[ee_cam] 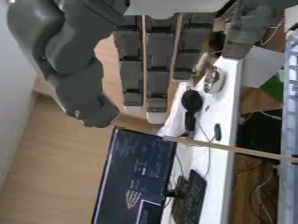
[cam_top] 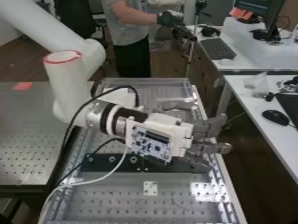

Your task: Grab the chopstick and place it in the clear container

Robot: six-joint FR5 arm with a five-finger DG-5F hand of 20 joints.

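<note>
So on the perforated metal desk (cam_top: 113, 197) there was what I'd take for the clear container (cam_top: 148, 79), toward the far end past the hand (cam_top: 211, 148), contents too hard to make out. The hand was wide open, fingers straight, thumb well apart, holding nothing. The chopstick (ee_cam: 226, 147) was out past the fingertips, pretty much upright with a slight lean, so its long axis ran across the fingers, handy for a sideways pinch imo.

No text, label, brand, number or sign can be read here — not on the board (cam_top: 150, 145), the red slip (cam_top: 22, 86) or the screen (ee_cam: 136, 167).
</note>
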